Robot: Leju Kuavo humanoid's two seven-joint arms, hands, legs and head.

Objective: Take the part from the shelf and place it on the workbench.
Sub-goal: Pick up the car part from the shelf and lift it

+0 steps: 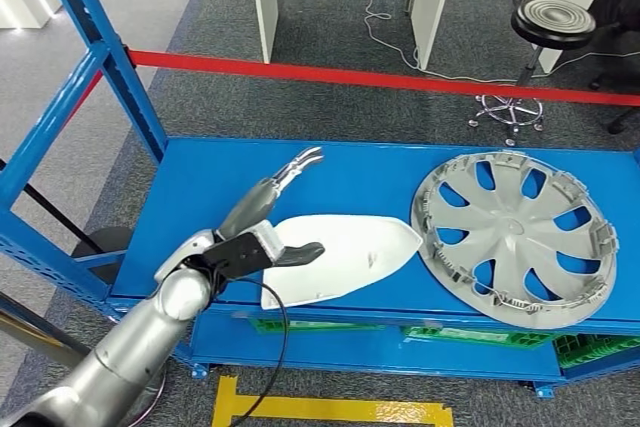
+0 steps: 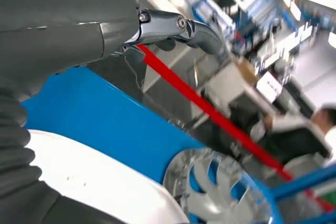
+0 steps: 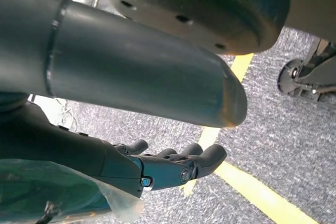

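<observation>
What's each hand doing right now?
Left hand: open, thumb over the white part, fingers spread above it, no grip.
Right hand: open, hanging above the floor, holding nothing.

A silver hubcap (image 1: 515,237) lay face down at the right end of the blue shelf. Behind it a red barrier tape (image 1: 377,75) stretched across the grey carpet, with a black stool (image 1: 553,20) and white table legs (image 1: 263,2) beyond. Yellow floor tape (image 1: 332,409) ran below.
</observation>
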